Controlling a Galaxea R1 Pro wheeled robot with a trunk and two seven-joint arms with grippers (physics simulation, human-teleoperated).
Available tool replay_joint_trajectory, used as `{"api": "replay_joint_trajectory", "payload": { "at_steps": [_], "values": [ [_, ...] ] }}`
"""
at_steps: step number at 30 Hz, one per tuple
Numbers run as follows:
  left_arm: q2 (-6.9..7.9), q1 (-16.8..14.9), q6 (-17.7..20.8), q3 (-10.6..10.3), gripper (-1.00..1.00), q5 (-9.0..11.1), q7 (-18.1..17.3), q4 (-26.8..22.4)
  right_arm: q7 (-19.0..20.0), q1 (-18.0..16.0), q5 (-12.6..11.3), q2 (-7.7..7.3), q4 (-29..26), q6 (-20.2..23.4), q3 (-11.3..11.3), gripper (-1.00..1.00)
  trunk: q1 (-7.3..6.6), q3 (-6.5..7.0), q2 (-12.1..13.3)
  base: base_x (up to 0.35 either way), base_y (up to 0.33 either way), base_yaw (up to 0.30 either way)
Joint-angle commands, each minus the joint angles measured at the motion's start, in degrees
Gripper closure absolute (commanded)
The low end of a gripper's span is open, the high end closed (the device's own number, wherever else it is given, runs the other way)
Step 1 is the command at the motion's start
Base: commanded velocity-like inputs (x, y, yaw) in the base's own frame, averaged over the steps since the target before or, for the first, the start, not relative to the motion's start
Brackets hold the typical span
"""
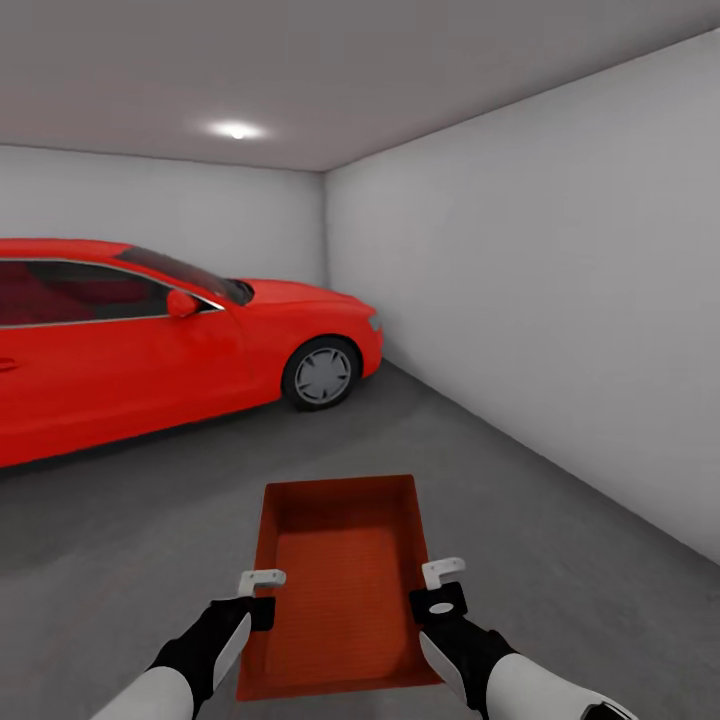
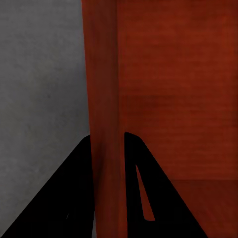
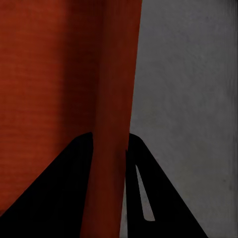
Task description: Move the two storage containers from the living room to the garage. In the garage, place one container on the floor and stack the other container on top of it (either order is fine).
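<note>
I am in the garage, holding one orange-red storage container (image 1: 340,585) out in front of me above the dark grey concrete floor (image 1: 120,540). My left gripper (image 1: 262,590) is shut on its left wall, and my right gripper (image 1: 440,585) is shut on its right wall. In the left wrist view the thin orange wall (image 2: 105,124) runs between the two black fingers (image 2: 74,198). The right wrist view shows the opposite wall (image 3: 116,109) pinched between black fingers (image 3: 69,193) the same way. The container is lidless and empty.
A red coupe car (image 1: 150,340) is parked at the left, its front wheel (image 1: 322,375) near the far corner. A plain white-grey wall (image 1: 560,300) runs along the right. Open concrete lies between the car and that wall.
</note>
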Motion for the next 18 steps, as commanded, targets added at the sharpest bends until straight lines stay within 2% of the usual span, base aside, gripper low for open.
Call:
{"api": "replay_joint_trajectory", "payload": {
  "at_steps": [1,18],
  "values": [
    [-0.03,0.0,0.4,0.5,1.00,-0.7,0.4,-0.2,0.8,0.0,-0.6,0.32,-0.6,0.4,-0.1,1.00,0.05,-0.03,0.0,0.321,0.000,-0.283],
    [-0.03,0.0,0.4,0.5,1.00,-0.7,0.4,-0.1,0.8,0.0,-0.6,0.32,-0.6,0.4,-0.1,1.00,0.05,-0.03,0.0,0.321,0.000,-0.283]
  ]
}}
